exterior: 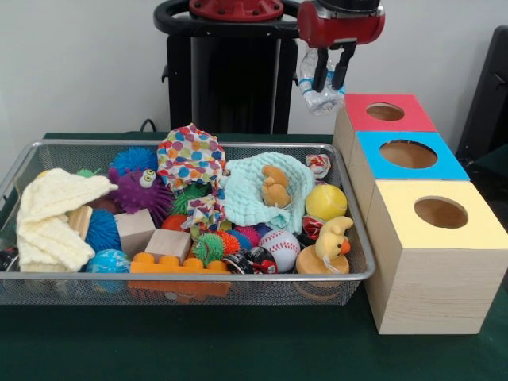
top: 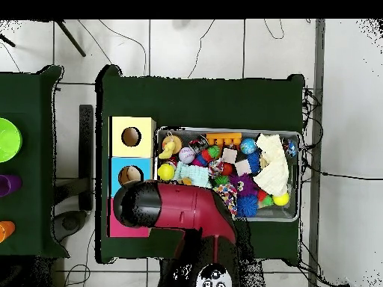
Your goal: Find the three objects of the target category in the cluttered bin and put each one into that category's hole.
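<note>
My gripper [exterior: 332,78] hangs at the top of the front view, shut on a crumpled clear plastic bottle [exterior: 312,89] that dangles just left of its black fingers [exterior: 321,70]. It is held in the air beside the far left corner of the red box [exterior: 367,117], short of that box's round hole [exterior: 385,111]. In the overhead view the red arm [top: 179,208] covers the gripper, the bottle and most of the red box [top: 127,228]. The wire bin [exterior: 198,276] holds mixed toys, among them crumpled red-and-white wrappers [exterior: 318,164].
A blue box [exterior: 408,153] and a yellow box [exterior: 440,212], each with a hole, stand in a row right of the bin. In the bin lie a yellow ball [exterior: 325,202], a baseball [exterior: 279,244], wooden blocks [exterior: 167,243], cloths [exterior: 266,190] and a duck toy [exterior: 329,242].
</note>
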`<state>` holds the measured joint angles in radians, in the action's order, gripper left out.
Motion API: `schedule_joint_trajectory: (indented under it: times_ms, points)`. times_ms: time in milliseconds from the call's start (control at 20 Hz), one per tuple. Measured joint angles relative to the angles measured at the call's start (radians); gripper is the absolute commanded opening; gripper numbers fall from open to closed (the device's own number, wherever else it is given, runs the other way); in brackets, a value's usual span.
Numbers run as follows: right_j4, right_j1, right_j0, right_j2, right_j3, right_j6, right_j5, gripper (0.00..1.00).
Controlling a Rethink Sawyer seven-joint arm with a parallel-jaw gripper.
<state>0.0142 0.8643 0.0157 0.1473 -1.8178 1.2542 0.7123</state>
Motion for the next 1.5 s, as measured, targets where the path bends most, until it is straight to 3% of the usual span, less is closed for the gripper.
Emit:
schedule_joint_trajectory:
  times_ms: [1500]
  points:
    - [0.028,0.0,0.055,0.003,0.0,0.134,0.0,0.0]
